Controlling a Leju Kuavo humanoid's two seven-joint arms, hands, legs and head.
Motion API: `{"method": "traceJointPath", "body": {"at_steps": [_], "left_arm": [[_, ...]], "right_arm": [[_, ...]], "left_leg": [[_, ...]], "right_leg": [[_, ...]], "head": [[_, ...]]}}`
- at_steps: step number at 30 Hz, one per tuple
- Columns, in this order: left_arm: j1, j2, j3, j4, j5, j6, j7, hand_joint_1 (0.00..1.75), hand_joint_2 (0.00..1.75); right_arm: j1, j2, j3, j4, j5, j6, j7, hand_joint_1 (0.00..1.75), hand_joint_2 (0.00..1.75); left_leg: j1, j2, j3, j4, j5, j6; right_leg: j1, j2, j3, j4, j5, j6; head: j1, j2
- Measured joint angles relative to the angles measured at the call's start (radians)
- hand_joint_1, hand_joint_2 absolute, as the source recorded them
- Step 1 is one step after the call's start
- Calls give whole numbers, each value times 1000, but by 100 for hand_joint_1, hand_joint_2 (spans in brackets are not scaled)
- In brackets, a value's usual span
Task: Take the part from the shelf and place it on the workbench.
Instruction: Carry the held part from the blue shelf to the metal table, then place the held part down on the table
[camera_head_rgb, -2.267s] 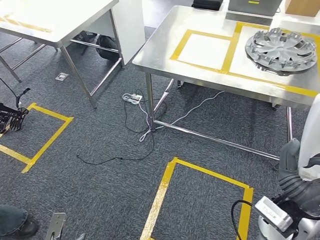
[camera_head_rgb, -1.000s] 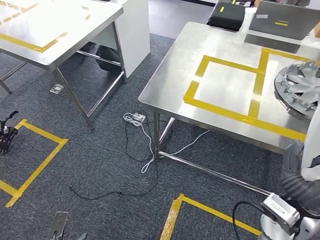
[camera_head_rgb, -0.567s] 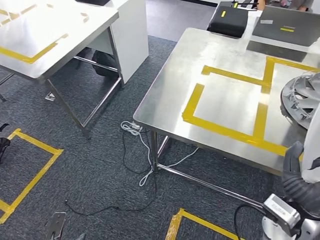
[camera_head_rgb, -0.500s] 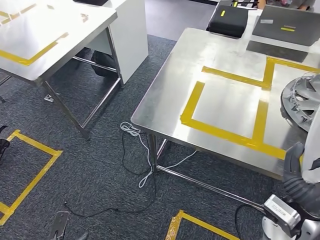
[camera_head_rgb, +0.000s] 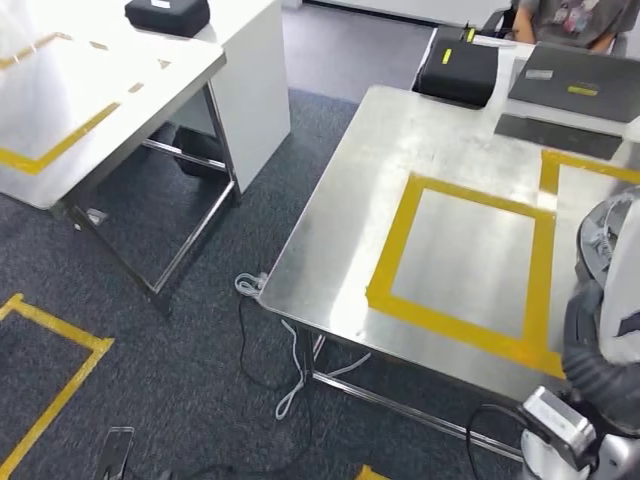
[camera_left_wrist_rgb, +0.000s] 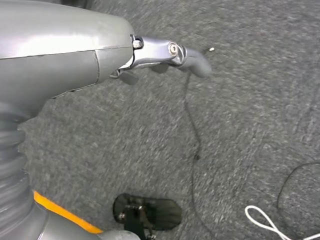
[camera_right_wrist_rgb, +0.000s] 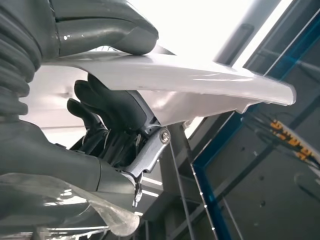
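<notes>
Right hand (camera_right_wrist_rgb: 109, 125) grips the white part (camera_right_wrist_rgb: 181, 82) in the right wrist view: the grey thumb lies along one face of the panel and the dark fingers (camera_right_wrist_rgb: 98, 107) curl against the opposite face, so the part is clamped between them and juts out beyond the hand toward a blue-framed structure (camera_right_wrist_rgb: 226, 145). Left hand (camera_left_wrist_rgb: 113, 55) in the left wrist view hangs above grey carpet (camera_left_wrist_rgb: 245, 125); its thumb is extended, nothing is seen in it, but the fingers are hidden behind the grey cover, so whether they are spread or curled cannot be told. A thin black cable (camera_left_wrist_rgb: 192, 135) and a white cord (camera_left_wrist_rgb: 271, 225) lie on the carpet beneath it. Head view: the steel workbench (camera_head_rgb: 355, 200) stands ahead and to the right, with a yellow tape rectangle (camera_head_rgb: 396, 250) marked on its top. The white part (camera_head_rgb: 625, 290) shows at the right edge, held over the near right side of the bench, above the ribbed right wrist (camera_head_rgb: 596, 370). A silver wheel cover (camera_head_rgb: 600, 235) lies on the bench just behind it. A black case (camera_head_rgb: 459, 70) and an open laptop (camera_head_rgb: 577, 85) sit at the far edge. A second table (camera_head_rgb: 98, 90) stands to the left, carrying another black case (camera_head_rgb: 167, 14).
</notes>
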Motion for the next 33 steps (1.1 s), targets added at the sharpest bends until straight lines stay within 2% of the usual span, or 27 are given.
{"method": "traceJointPath", "body": {"at_steps": [1, 2, 3, 5, 6, 7, 8, 9, 11, 12, 14, 17, 23, 28, 33], "left_arm": [[-4, -1, -1, 0, -1, 0, 0, 0, 175], [-6, -2, -3, 0, -2, 0, 0, 0, 175], [-7, -2, -4, 0, -2, 0, 0, 0, 175], [-8, -2, -5, 0, -3, 0, 1, 0, 175], [-8, -3, -5, 0, -4, 0, 2, 0, 175], [-9, -4, -6, 0, -4, 0, 4, 0, 175], [-9, -5, -6, 0, -5, 0, 6, 0, 175], [-10, -5, -6, 0, -6, 0, 8, 0, 175], [-12, -6, -7, 0, -8, 1, 11, 0, 175], [-13, -6, -8, 0, -9, 1, 12, 0, 175], [-17, -6, -11, 0, -11, 2, 13, 0, 175], [-25, -6, -20, 0, -20, 3, 15, 0, 175], [-32, -6, -35, 0, -33, 3, 19, 0, 175], [-36, -9, -46, 0, -35, 2, 21, 0, 175], [-36, -12, -47, 0, -35, 3, 21, 0, 175]], "right_arm": [[-2, 0, -1, -1, 1, 0, 0, 175, 175], [-3, 0, -1, -2, 3, 0, 0, 175, 175], [-3, 0, -2, -2, 5, 0, 1, 175, 175], [-3, 0, -5, -2, 11, 0, 1, 175, 175], [-4, -1, -8, -1, 14, 0, 1, 175, 175], [-6, -2, -9, 1, 17, 0, 1, 175, 175], [-8, -2, -10, 4, 18, 0, 1, 175, 175], [-9, -3, -11, 9, 19, 0, 1, 175, 175], [-8, -4, -15, 19, 19, 0, 1, 175, 175], [-9, -4, -17, 23, 20, 0, 2, 175, 175], [-17, -4, -19, 31, 21, 0, 2, 175, 175], [-39, -10, -19, 60, 17, 0, 23, 175, 175], [-82, -67, -12, 177, 3, 0, 110, 175, 175], [-101, -100, -9, 235, 0, 0, 118, 175, 175], [-110, -115, -8, 260, 0, 0, 118, 175, 175]], "left_leg": [[2, -1, 17, -6, -8, 4], [3, -1, 35, -11, -19, 8], [3, -1, 51, -13, -31, 12], [3, -1, 81, -14, -55, 14], [3, -2, 97, -14, -68, 14], [4, -3, 115, -14, -82, 12], [4, -4, 135, -14, -98, 10], [4, -6, 153, -13, -114, 7], [2, -9, 176, -4, -144, -4], [1, -10, 181, 2, -155, -10], [1, -10, 185, 5, -166, -16], [1, -9, 193, 0, -161, -9], [1, -8, 200, -11, -160, -9], [2, -7, 212, -35, -177, 5], [4, -7, 215, -41, -178, -16]], "right_leg": [[0, -2, -31, 53, 11, 4], [-1, -4, -73, 113, 7, 8], [-2, -7, -117, 165, -14, 10], [-4, -8, -198, 218, -105, 14], [-5, -8, -228, 217, -145, 16], [-6, -8, -250, 198, -159, 18], [-7, -8, -265, 161, -128, 18], [-9, -9, -278, 113, -51, 17], [-7, -14, -291, 42, 105, 5], [-5, -15, -292, 28, 148, -4], [-2, -15, -280, 28, 162, -16], [-3, -12, -273, 23, 157, -17], [-2, -6, -273, 22, 143, -31], [3, -7, -273, 22, 141, -35], [4, -8, -271, 22, 142, -36]], "head": [[3, 0], [6, 0], [9, 0], [10, 0], [11, 0], [11, 0], [12, 0], [13, 0], [12, 0], [11, 0], [10, 0], [8, 0], [7, 0], [7, 0], [8, 0]]}}
